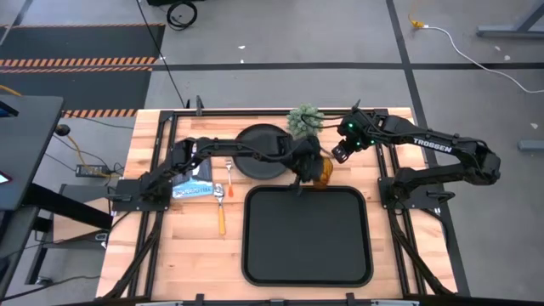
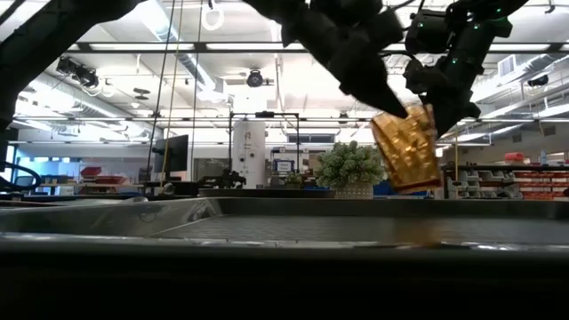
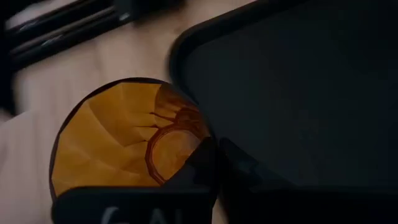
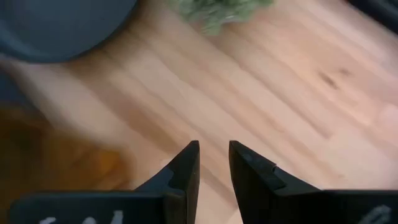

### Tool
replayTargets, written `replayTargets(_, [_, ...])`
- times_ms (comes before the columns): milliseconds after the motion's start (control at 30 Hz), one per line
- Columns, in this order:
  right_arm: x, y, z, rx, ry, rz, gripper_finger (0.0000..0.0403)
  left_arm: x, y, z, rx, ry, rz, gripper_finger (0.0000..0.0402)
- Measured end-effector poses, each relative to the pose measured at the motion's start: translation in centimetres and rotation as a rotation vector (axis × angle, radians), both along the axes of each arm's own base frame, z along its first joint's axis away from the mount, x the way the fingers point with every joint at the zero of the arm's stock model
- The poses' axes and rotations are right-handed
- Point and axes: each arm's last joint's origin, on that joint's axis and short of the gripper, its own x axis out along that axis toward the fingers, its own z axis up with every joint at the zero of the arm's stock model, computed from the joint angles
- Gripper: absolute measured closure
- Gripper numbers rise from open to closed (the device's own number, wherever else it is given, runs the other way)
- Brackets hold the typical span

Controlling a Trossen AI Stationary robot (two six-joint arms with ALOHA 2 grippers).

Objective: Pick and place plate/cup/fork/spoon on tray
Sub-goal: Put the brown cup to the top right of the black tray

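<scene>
My left gripper (image 1: 313,170) reaches across the table and is shut on the amber cup (image 1: 324,173), held in the air just beyond the far edge of the black tray (image 1: 306,242). In the low view the cup (image 2: 404,147) hangs tilted, clear of the tray's rim (image 2: 284,209). My right gripper (image 1: 337,155) is right beside the cup on its far right side. It is empty, and its fingers (image 4: 189,165) stand a narrow gap apart. The round plate (image 1: 259,151) lies flat on the table behind the tray. The fork (image 1: 229,170) and spoon (image 1: 222,212) lie left of the tray. My left gripper holds the cup by its rim wall (image 3: 208,134), on the side toward the tray. One finger (image 3: 200,167) is inside the cup and the other (image 3: 245,163) outside. The fingers come from above, slanting from the table's left. The cup is lifted clear and tilted.
A small green potted plant (image 1: 304,119) stands at the far edge, close behind both grippers. A blue packet (image 1: 194,185) lies at the left under my left arm. The tray's floor (image 3: 311,93) shows bare.
</scene>
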Motion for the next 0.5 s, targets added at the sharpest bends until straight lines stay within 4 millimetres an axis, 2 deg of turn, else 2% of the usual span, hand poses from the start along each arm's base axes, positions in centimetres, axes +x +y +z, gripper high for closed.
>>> replayTargets(267, [-0.8,-1.2,0.0,-0.017,0.013,-0.056,0.0331,0.4,-4.6,0.2,0.018,-0.037,-0.076,0.0388])
replayTargets(500, [-1.5,-2.1,0.0,-0.018,0.015,-0.118,0.0347,1.8,-7.4,-0.5,0.016,-0.151,-0.103,0.0388])
